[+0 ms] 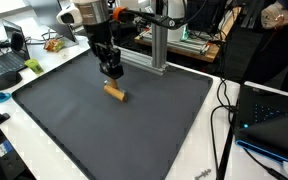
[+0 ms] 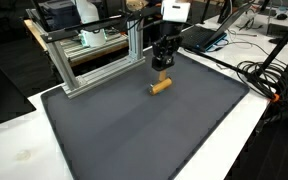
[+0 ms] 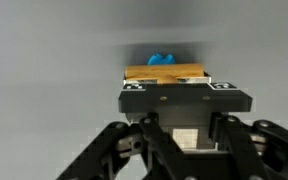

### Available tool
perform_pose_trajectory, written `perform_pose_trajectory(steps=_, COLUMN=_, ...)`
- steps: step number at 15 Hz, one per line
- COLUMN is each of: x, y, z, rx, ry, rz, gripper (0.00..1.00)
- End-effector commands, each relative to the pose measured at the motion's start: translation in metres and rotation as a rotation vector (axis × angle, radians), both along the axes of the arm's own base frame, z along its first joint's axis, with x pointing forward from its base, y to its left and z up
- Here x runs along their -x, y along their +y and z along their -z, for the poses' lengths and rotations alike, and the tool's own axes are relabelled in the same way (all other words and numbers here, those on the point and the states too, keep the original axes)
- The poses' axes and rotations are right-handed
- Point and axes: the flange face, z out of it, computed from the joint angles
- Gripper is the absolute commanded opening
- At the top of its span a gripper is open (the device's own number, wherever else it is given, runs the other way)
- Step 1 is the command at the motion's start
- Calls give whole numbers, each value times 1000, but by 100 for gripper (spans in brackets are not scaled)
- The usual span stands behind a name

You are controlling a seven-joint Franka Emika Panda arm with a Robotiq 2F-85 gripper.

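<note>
No legible writing or labels anywhere; no containers in use. Arm [image 1: 92,20] reaches down from above, claw [image 1: 112,71] pointing straight down over the dark mat [image 1: 134,130] on the table [image 2: 24,150]. Claw holds a tan wooden block [image 1: 116,92] by its handle, up off the mat. How far the claw is spread: cannot tell. Wrist view: block [image 3: 165,72] in the claw, something blue [image 3: 162,59] behind it.

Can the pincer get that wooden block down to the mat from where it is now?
Probably yes. The pincer holds the wooden block above the mat, and the mat around the block is bare, so nothing seems to stand in the way.
</note>
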Motion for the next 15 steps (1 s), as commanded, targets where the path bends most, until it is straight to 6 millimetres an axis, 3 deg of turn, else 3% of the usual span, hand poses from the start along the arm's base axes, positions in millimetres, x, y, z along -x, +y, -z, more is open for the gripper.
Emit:
perform_pose_trajectory(steps=1, x=8, y=0, z=27, rx=-33, ry=105, rz=-4, gripper=22)
perform_pose_trajectory(steps=11, x=12, y=-3, z=38, rx=-39, ry=150, rz=0, gripper=22)
perform_pose_trajectory(steps=15, x=17, y=-2, z=27, rx=1, ry=160, rz=-4, gripper=22)
